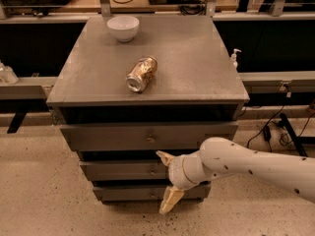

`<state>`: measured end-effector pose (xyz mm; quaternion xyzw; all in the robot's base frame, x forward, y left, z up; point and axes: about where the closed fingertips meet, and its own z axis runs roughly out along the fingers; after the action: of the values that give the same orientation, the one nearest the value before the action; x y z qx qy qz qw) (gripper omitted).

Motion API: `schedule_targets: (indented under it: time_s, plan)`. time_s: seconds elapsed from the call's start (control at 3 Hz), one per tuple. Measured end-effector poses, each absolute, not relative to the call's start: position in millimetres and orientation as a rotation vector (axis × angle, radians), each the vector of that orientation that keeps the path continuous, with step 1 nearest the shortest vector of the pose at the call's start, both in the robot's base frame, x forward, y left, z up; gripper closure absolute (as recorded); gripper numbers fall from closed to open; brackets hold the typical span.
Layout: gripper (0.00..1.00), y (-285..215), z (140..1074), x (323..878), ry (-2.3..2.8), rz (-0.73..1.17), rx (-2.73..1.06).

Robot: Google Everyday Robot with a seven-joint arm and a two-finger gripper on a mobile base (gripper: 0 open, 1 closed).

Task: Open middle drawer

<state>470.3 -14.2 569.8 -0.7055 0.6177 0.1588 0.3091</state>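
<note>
Down at the front of the grey cabinet [197,73], the gripper [166,179] sits right by the middle drawer [118,171] — its two fingers are spread wide, one above the drawer front and one below. The drawer looks shut. Its knob is visible just left of the gripper. This looks like the reaching step. Next the fingers must close on the knob, then pull straight back — not sideways.

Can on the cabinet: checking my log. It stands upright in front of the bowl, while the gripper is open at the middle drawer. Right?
No: the camera view shows the can lying on its side. It is in front of the bowl, and the gripper is open at the middle drawer.
</note>
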Motion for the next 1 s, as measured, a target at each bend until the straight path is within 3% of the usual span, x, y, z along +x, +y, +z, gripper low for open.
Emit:
schedule_targets:
  time_s: [0.33, 1.0]
  plan:
    - [0.00, -20, 566, 471, 1.655, 0.401, -1.867]
    - [0.00, -93, 508, 484, 1.719, 0.352, -1.901]
